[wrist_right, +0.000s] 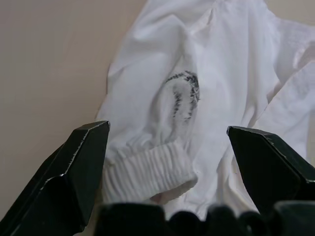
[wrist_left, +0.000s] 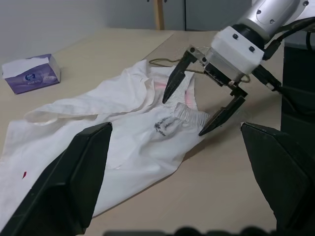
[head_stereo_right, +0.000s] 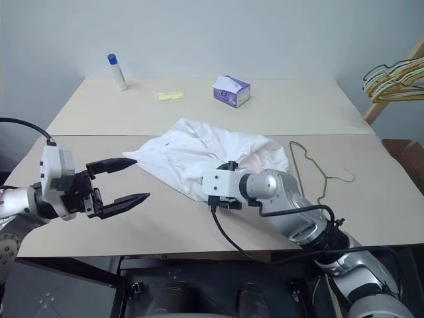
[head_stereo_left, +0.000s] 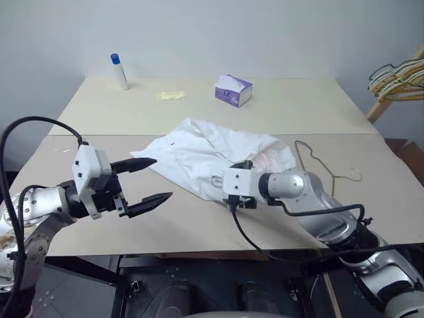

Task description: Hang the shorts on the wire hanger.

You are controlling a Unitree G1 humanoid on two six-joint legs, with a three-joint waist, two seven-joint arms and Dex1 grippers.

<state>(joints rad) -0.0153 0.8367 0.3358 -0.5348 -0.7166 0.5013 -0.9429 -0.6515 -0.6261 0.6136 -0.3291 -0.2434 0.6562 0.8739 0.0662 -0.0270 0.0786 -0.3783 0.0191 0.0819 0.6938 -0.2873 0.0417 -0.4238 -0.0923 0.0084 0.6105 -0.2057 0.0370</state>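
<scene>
Hovering with jaws spread just above the shorts' (head_stereo_left: 212, 156) gathered waistband near the counter's front edge, the right gripper (wrist_left: 197, 103) is nearer; the left gripper (head_stereo_left: 147, 182), likewise released, waits toward the left edge.

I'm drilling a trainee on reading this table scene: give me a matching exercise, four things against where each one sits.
Things:
1. shorts
2. wire hanger
3. tissue box
4. blue-capped bottle

Places:
A. far left of the table, upright
B. middle of the table, crumpled, under the open right gripper
C. flat on the table, right of the shorts
D. far side of the table, behind the shorts

Pairs: 1-B, 2-C, 3-D, 4-A
</scene>
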